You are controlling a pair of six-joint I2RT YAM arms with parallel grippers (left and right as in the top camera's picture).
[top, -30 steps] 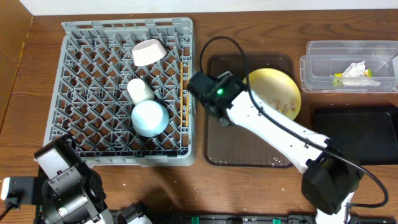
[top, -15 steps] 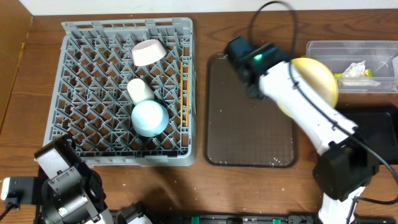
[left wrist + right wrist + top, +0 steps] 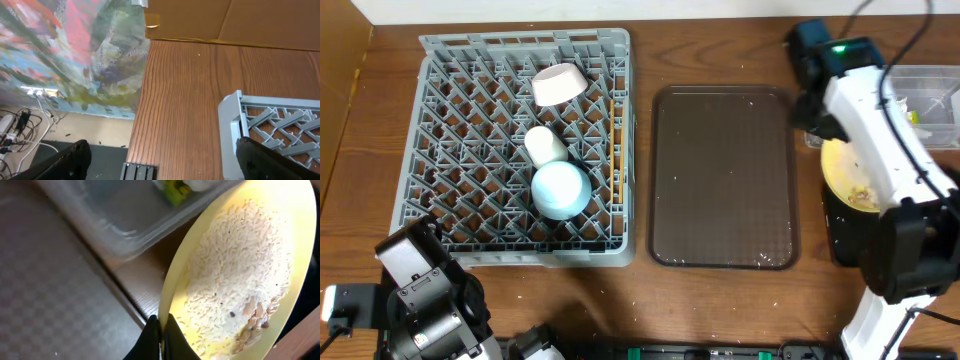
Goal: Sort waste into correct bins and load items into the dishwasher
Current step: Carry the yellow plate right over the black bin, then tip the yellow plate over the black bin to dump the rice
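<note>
- Pale-yellow plate (image 3: pixel 848 182) pinched by its rim in the right pincer (image 3: pixel 160 330), with the fingers closed almost together on the thin edge and nothing else in the grip.
- Held off the surface (image 3: pixel 720 300), above the left end of the black tub (image 3: pixel 840 238) and just beside the clear tub (image 3: pixel 932 92). Probably so that the rice (image 3: pixel 240 275) can slide into the black one and not onto the tray (image 3: pixel 725 180).
- Rim grip likely chosen to keep the fingers out of the food. Looks tilted in the wrist view, but how much cannot be told.
- Rice spread over most of the plate, with some brownish bits near one edge; none seen falling.
- Wrapper (image 3: pixel 175 191) lying inside the clear tub, so dry waste apparently kept apart from food waste.
- Rack (image 3: pixel 520 257) holding the two bowls and cup among the pegs, and the chopsticks (image 3: pixel 613 150) along its right side. Probably set there so that the pegs stop them from sliding.
- Left pincer (image 3: pixel 172 160) wide open and empty, near a corner of the rack and well apart from the work on the right side.
- No brand, label or writing readable anywhere; print on the wrapper too small and blurred.
</note>
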